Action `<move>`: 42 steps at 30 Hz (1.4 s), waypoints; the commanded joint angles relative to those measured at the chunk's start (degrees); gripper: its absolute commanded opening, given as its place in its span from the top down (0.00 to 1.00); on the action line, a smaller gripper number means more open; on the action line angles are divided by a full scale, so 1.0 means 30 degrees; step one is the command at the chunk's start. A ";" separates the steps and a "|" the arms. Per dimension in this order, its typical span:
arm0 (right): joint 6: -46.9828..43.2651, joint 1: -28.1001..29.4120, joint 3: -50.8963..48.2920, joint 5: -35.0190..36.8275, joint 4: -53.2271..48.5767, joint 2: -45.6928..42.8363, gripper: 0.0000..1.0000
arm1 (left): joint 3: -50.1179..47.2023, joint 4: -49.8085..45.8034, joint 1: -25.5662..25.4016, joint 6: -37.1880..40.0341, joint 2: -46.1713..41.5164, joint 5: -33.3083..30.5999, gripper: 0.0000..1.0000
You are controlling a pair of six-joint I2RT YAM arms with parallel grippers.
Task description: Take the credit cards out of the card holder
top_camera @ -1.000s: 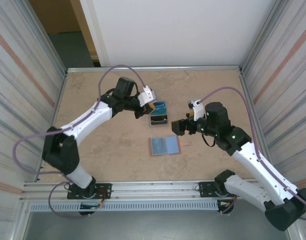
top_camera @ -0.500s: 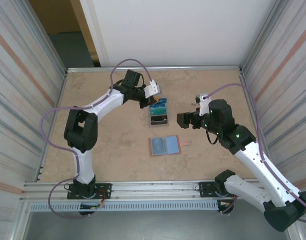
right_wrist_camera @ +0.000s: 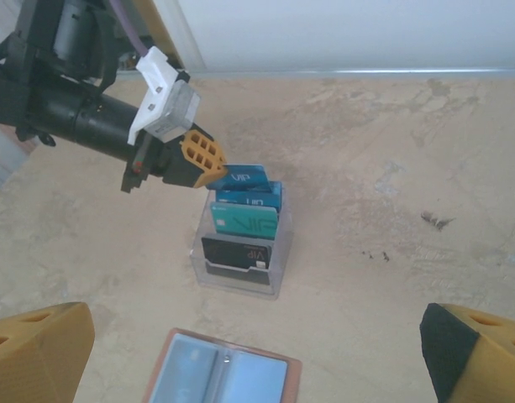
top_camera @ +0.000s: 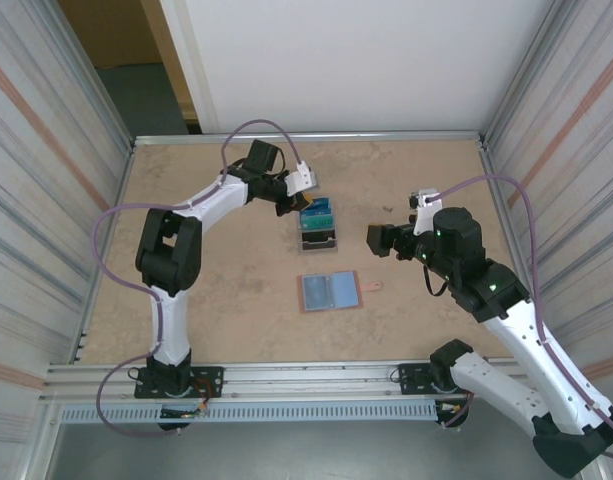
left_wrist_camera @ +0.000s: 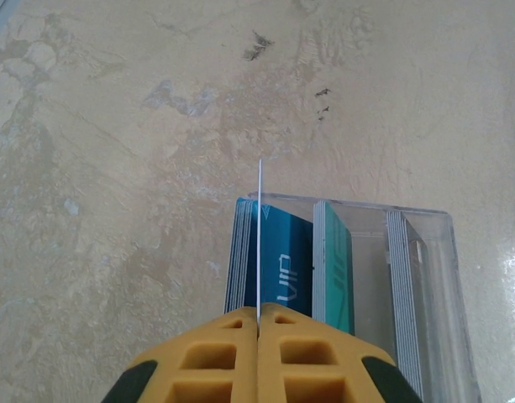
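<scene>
Tabletop (top_camera: 206, 290) bears one card holder (top_camera: 331, 292); left pincer (left_wrist_camera: 259, 321) clamps one credit card (right_wrist_camera: 245, 177), right pincer (top_camera: 378, 240) gapes.

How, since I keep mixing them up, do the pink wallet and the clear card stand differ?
The wallet lies flat and open, pink-edged with blue-grey inside; the stand is clear and boxy. The stand holds cards upright in tiers; the wallet shows none sticking out. Both rest on the table.
</scene>
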 commanded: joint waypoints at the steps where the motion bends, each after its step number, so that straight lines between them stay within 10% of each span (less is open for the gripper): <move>1: 0.0592 -0.0154 -0.0040 0.0342 0.0075 -0.0218 0.01 | 0.0555 -0.0395 0.0107 0.0555 0.0524 0.0354 1.00; 11: 0.1811 -0.0142 -0.0251 0.0906 0.0431 -0.0066 0.01 | 0.0907 -0.0246 0.0094 0.0275 0.1401 0.1271 1.00; 31: 0.2594 0.0878 -0.0588 -0.0968 -0.0684 0.2733 0.11 | -0.2252 0.1912 0.0019 -0.3007 -0.4443 0.0846 0.51; 38: 0.3627 0.4291 -0.0081 0.1783 -0.2153 0.5719 0.25 | -0.9177 0.6631 -0.0433 -0.8147 -1.0486 -0.3236 0.02; 42: 0.4338 0.5969 0.0438 0.2448 -0.2564 0.7935 0.35 | -1.3501 0.9041 -0.0969 -1.1651 -1.3923 -0.7127 0.01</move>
